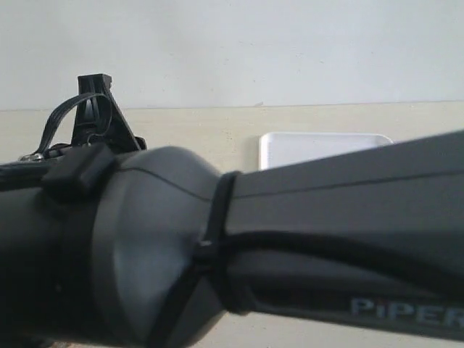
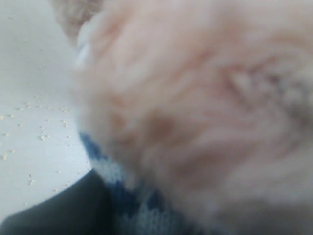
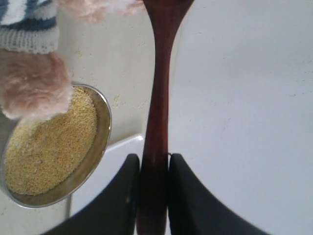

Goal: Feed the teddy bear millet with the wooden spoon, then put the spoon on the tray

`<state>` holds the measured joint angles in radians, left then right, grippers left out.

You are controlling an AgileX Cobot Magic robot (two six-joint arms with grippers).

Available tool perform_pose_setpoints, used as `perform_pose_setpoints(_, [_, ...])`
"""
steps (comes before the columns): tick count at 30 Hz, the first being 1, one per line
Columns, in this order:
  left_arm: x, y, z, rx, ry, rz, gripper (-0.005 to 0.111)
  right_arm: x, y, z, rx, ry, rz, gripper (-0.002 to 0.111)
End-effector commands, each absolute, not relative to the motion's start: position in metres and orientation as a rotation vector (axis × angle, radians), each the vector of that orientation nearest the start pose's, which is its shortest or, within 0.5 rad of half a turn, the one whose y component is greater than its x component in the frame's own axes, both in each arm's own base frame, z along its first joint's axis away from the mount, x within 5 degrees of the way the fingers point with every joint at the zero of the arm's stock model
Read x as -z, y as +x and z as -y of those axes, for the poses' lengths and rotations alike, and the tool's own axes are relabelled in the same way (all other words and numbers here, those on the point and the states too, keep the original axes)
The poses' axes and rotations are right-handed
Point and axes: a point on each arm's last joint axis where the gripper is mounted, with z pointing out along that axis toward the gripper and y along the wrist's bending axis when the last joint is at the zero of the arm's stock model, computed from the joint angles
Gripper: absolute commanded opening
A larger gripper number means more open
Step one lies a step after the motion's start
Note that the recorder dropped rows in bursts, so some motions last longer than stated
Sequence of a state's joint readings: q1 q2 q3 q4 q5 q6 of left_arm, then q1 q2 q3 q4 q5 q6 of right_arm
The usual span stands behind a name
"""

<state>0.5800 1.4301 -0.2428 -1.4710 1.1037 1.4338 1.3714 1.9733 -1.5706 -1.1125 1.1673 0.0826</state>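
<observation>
Right claw [image 3: 154, 164] pinches the wooden spoon [image 3: 159, 98] by its handle, aimed at the teddy bear [image 2: 195, 122] beside the millet [image 3: 49, 147]; feeding looks underway, spoon not yet on the tray [image 1: 319, 148]; left claw [image 2: 68, 210] unreadable

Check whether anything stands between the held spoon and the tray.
Nothing visible does. The right gripper has its jaws clamped on the wooden spoon, and in the right wrist view the white tray shows directly behind it. The bowl of millet and the teddy bear sit off to one side.
</observation>
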Motion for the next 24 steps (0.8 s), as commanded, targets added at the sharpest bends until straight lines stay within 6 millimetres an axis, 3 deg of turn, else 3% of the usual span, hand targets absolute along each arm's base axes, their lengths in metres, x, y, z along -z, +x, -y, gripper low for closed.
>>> perform_pose_setpoints(1, [-0.1569,0.1647,-0.0103,1.230,-0.367,-2.217,0.005,-0.2695,0.1508,-0.3915,0.904,-1.672,-1.431,0.000])
perform_pose_setpoints(24, [-0.1569,0.1647,-0.0103,1.230,-0.367,-2.217,0.005,-0.2729,0.1413,-0.3932,0.886,-1.598,-1.452,0.000])
